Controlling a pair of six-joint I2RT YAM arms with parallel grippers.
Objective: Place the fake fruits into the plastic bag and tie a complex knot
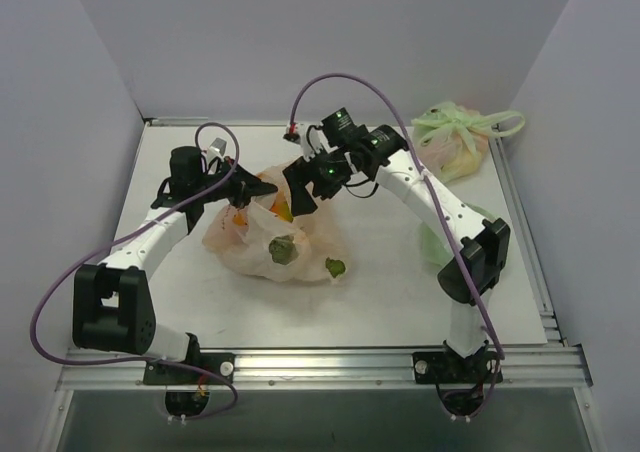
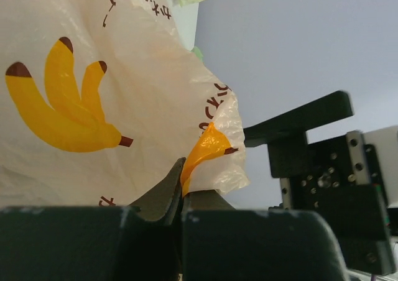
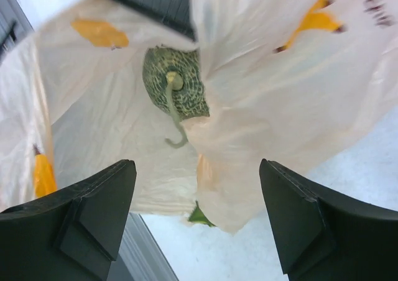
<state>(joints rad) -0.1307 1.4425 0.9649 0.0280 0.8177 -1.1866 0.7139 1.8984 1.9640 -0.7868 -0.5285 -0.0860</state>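
Observation:
The plastic bag, peach film printed with bananas, lies mid-table with its top pulled up. My left gripper is shut on an edge of its film, and the jaws meet at the pinch. My right gripper hangs open just above the bag mouth, with nothing between its fingers. Inside the bag sits a round, dark green, bumpy fake fruit. A small green piece lies at the bag's right edge. No knot is in view on this bag.
A pale green tied bag with green handles sits at the back right corner. A light green film sheet lies beside the right arm's elbow. White walls close the table on three sides.

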